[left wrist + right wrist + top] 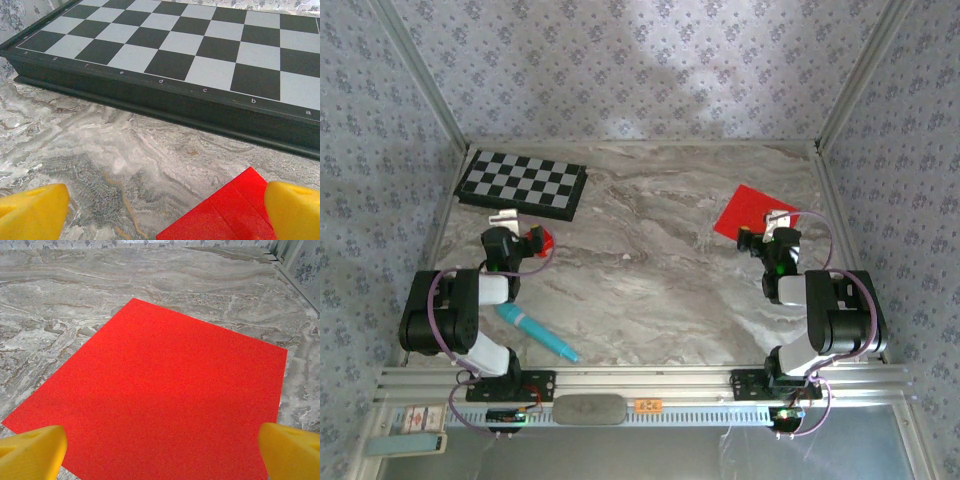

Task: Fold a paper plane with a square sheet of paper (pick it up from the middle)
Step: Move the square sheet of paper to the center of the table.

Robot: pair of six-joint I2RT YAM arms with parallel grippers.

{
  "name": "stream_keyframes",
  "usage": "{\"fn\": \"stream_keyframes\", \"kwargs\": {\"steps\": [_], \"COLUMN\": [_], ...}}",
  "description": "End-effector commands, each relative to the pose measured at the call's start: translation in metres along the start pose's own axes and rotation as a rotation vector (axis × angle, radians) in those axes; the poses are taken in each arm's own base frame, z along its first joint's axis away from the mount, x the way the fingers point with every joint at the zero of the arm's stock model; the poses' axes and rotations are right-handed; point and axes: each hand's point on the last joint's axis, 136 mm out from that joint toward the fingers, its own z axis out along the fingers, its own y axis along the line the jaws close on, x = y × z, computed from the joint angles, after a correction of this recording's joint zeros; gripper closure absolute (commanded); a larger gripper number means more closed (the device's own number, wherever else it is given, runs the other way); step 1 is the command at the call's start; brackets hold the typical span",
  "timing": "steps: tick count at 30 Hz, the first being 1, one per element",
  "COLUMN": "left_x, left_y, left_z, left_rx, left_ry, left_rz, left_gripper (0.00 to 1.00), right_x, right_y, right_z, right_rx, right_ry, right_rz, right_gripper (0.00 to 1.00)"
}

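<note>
square sheet of paper (160, 385) flat on table (650, 270), right gripper (161, 452) spread wide at its near edge, left gripper (165, 215) wide apart by chequered board (200, 55)

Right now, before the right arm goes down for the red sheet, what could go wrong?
1. The square sheet of paper lies flat on the marble table; the open right jaws may slide or crumple it instead of pinching up its middle.
2. It sits near the right wall; a push could jam it there.
3. A smaller creased red scrap lies by the left jaws, before the chequered board; same colour, easy to mistake.
</note>
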Motion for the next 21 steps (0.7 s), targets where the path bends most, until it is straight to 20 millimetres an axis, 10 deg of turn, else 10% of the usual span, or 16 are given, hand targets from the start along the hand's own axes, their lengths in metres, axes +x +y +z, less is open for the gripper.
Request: {"fn": "stream_keyframes", "kwargs": {"steps": [1,14,21], "left_x": [-0.007,-0.062,-0.089], "left_y": [-0.001,0.015,0.005], "left_z": [0.002,-0.041,-0.074], "left_rx": [0.006,-0.081,-0.022], "left_ry": [-0.02,-0.009,0.098], "left_rz": [0.007,-0.123,-0.366], "left_gripper": [0.0,0.0,0.0], "right_x": [-0.006,-0.068,-0.087], "right_y": [0.0,-0.016,0.018], "right_z": [0.003,-0.032,-0.035], "right_rx": [-0.006,0.112,-0.054], "right_ry": [-0.012,0.041,0.227], "right_rz": [-0.012,0.122,0.386], "right_gripper": [0.0,0.0,0.0]}}
